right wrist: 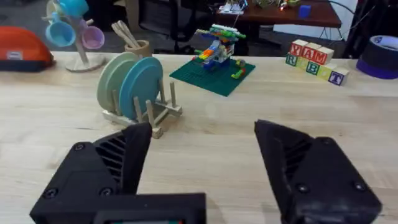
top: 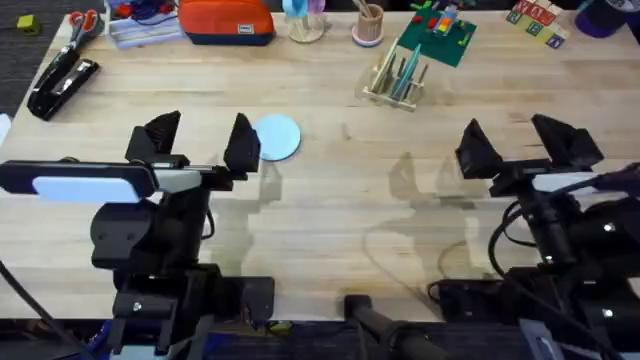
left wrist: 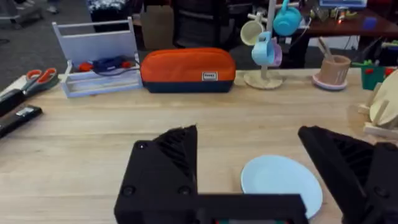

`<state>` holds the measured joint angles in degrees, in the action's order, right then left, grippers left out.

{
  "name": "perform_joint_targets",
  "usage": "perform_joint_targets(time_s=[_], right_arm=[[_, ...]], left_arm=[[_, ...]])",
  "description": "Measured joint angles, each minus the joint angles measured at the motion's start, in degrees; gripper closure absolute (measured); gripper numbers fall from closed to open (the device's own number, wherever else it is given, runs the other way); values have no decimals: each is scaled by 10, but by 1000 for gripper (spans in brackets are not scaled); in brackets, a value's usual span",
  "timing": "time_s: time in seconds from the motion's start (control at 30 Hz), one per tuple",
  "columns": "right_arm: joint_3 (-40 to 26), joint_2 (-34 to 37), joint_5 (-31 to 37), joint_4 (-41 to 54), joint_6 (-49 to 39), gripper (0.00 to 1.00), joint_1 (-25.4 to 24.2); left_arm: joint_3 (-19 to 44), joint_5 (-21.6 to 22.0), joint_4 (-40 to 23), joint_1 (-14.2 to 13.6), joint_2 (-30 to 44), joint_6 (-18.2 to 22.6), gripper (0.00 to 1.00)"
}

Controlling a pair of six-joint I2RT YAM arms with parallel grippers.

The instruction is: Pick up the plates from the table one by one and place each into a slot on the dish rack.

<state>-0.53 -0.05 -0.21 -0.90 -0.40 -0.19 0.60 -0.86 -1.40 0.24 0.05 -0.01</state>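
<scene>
Both my grippers hang wide open, holding nothing.

My left gripper (top: 201,140) hovers over the table (top: 330,210), with one light blue plate (top: 276,137) lying flat at its 3 o'clock, just beside the fingertip. My right gripper (top: 518,143) has the dish rack (top: 396,80) at its 11 o'clock, two plates (right wrist: 130,86) upright in its slots.

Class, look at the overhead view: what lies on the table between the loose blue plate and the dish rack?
Nothing: in the overhead view, bare table runs from the blue plate to the dish rack.
</scene>
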Motion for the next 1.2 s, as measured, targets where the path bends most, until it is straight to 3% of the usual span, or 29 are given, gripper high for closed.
perform_joint_targets(time_s=[0.23, 0.57, 0.8, 1.2], right_arm=[[-55, 0, -3, 24, 0, 7, 0], [-218, 18, -11, 210, 0, 7, 0], [-346, 103, -11, 332, 0, 7, 0], [-540, 304, -11, 391, 0, 10, 0]], left_arm=[[81, -7, -117, 0, 0, 0, 8], [291, -11, -343, 0, 24, 0, 7], [440, -13, -448, 0, 127, 0, 7], [660, -13, -584, 0, 369, 0, 8]])
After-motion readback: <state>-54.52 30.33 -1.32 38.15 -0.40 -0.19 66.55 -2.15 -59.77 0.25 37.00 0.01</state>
